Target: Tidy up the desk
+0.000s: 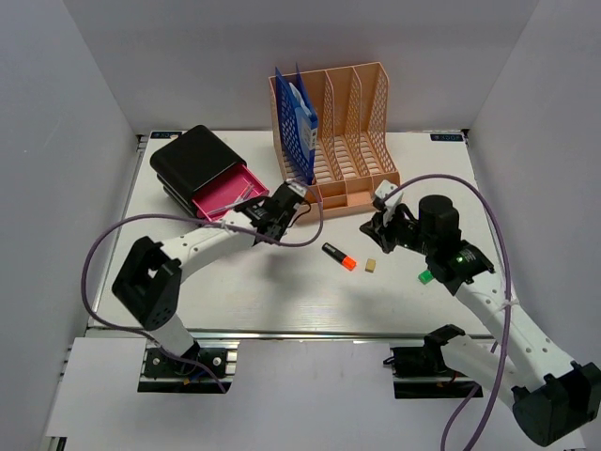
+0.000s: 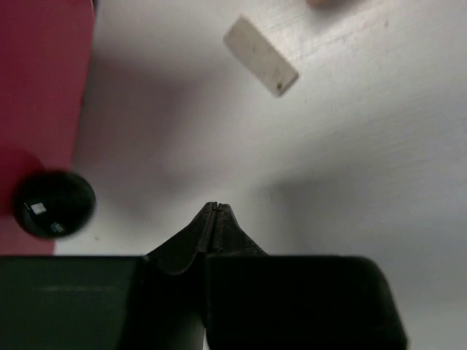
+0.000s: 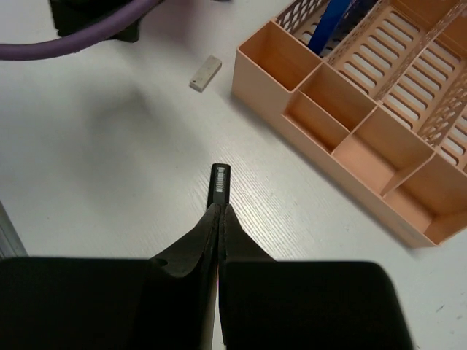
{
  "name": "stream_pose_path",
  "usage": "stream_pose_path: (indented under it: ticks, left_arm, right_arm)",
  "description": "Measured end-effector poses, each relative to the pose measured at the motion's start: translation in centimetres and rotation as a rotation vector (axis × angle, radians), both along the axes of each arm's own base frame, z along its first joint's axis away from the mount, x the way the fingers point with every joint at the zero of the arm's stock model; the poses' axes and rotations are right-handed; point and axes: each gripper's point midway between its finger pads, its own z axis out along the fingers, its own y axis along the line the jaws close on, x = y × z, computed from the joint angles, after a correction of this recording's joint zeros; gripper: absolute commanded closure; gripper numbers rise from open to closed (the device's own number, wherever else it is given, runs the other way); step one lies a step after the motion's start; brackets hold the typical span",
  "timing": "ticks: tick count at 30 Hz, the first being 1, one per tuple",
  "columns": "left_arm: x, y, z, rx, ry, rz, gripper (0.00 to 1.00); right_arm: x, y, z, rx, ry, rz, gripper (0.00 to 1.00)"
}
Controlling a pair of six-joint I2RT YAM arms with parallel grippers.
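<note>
Top external view: the desk (image 1: 282, 296) fills mid-frame, with the marker (image 1: 338, 256) and eraser (image 1: 371, 266) loose at its centre. Left gripper (image 2: 213, 210) and right gripper (image 3: 220, 208) flank them, the jaws of each pressed together in the wrist views. We judge that descending unopened would shove an item away, and both arms converging could collide.

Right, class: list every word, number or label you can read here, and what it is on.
No text can be read.
Barcode-like label on the small black item: too small.
White sticker on the round black object: blurred.
Blue corner stickers on the desk: too small.
</note>
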Motion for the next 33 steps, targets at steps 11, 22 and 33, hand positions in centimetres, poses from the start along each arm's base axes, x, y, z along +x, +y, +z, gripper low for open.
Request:
stream_pose_path:
  ticks: [11, 22, 33]
  left_arm:
    - [4.2, -0.1, 1.6, 0.158, -0.025, -0.119, 0.77]
    - [5.0, 3.2, 2.7, 0.183, -0.012, -0.057, 0.73]
    - [5.6, 5.0, 4.6, 0.159, -0.053, 0.005, 0.61]
  right_arm:
    - [-1.6, -0.1, -3.2, 0.044, -0.018, 0.090, 1.00]
    - [-1.2, -0.6, -3.0, 0.045, -0.057, 0.081, 1.00]
    - [-0.9, -0.9, -2.9, 0.043, -0.065, 0.069, 1.00]
